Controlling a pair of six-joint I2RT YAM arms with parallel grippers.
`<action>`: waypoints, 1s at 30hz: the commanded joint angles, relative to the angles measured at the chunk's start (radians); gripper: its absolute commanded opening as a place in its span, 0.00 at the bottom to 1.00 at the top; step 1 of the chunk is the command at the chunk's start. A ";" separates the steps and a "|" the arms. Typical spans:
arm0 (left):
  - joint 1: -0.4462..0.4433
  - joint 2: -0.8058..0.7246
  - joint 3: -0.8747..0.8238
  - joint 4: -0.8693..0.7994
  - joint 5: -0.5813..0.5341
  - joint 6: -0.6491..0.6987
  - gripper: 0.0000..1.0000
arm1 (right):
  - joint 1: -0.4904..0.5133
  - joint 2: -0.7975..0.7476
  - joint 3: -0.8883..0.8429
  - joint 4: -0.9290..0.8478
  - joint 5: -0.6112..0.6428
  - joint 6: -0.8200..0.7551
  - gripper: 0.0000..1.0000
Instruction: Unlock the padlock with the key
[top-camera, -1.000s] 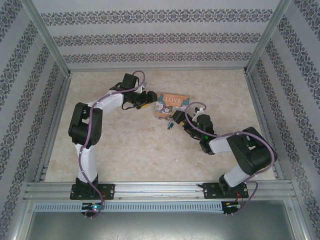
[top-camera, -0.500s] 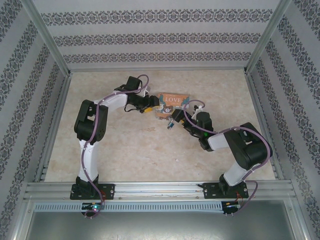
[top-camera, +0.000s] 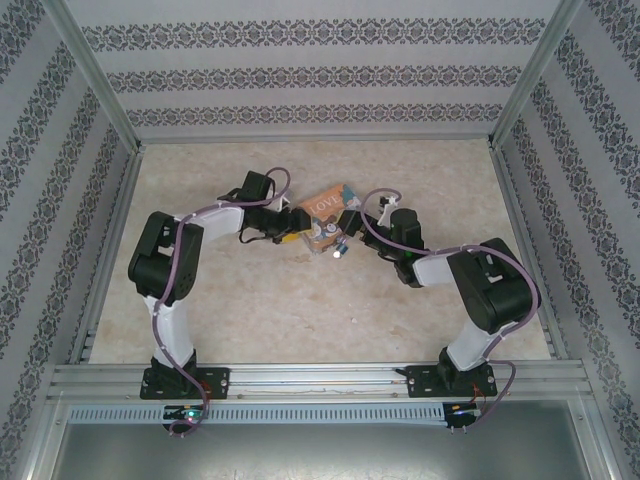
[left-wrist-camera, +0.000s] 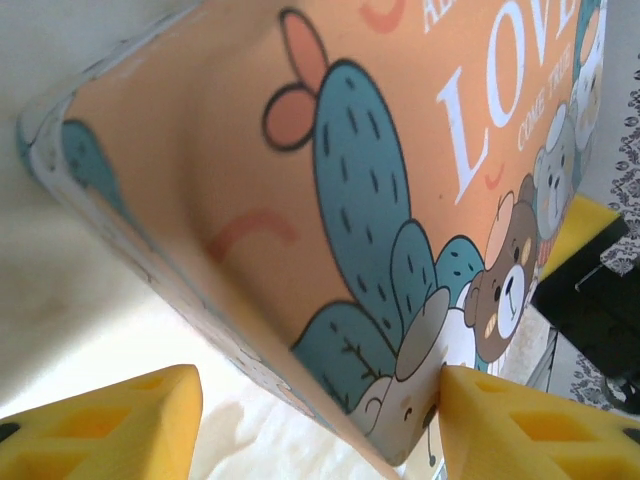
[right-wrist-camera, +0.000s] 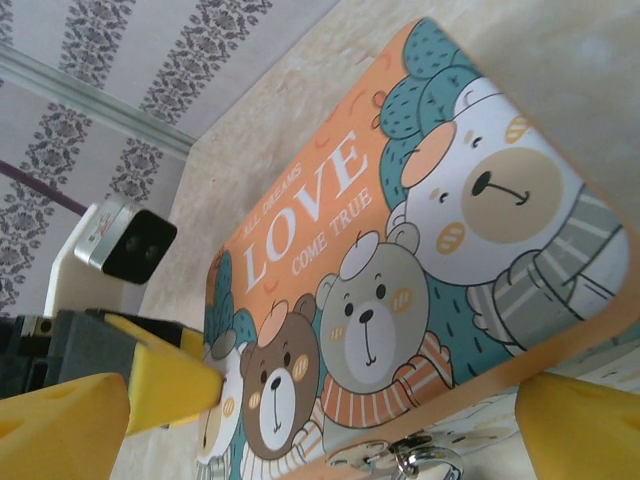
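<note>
Beige marbled surface (top-camera: 250, 300) w/ white walls carrying dark damask stripes (top-camera: 320, 80) on three sides.

Centre of top view: flat orange rectangular picture tin (top-camera: 325, 213), turned at an angle. Its lid reads "ALL DREAMS / LOVE / COME TRUE", w/ cartoon bears in scarves and teal cacti.

Tiny padlock w/ blue-teal body (top-camera: 341, 250) sits just below the tin's lower edge in top view, btwn the two arms. It looks to be touching the tin or just beside it; too small to tell. In right wrist view a silvery metal loop (right-wrist-camera: 425, 462) hangs at the tin's front wall, bottom centre of frame.

The left tool (left-wrist-camera: 318, 390) has yellow pads apart, straddling the tin's corner. The right-hand pad (left-wrist-camera: 520, 420) touches the corner; bare surface shows btwn the other pad and the tin wall, so no grip.

The right tool (right-wrist-camera: 322, 400) is wide open, yellow pads at lower left and lower right of frame, tin's near edge btwn them, holding nothing.
</note>
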 joint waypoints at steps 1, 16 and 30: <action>-0.017 -0.008 -0.083 -0.046 -0.072 -0.021 0.61 | -0.016 0.016 0.031 0.020 -0.029 -0.057 0.98; 0.011 -0.188 -0.051 -0.069 -0.127 -0.029 0.63 | -0.063 -0.204 -0.107 -0.064 -0.006 -0.115 0.96; -0.031 -0.214 0.122 -0.205 -0.150 -0.002 0.38 | -0.084 -0.049 -0.046 -0.112 -0.265 -0.085 0.59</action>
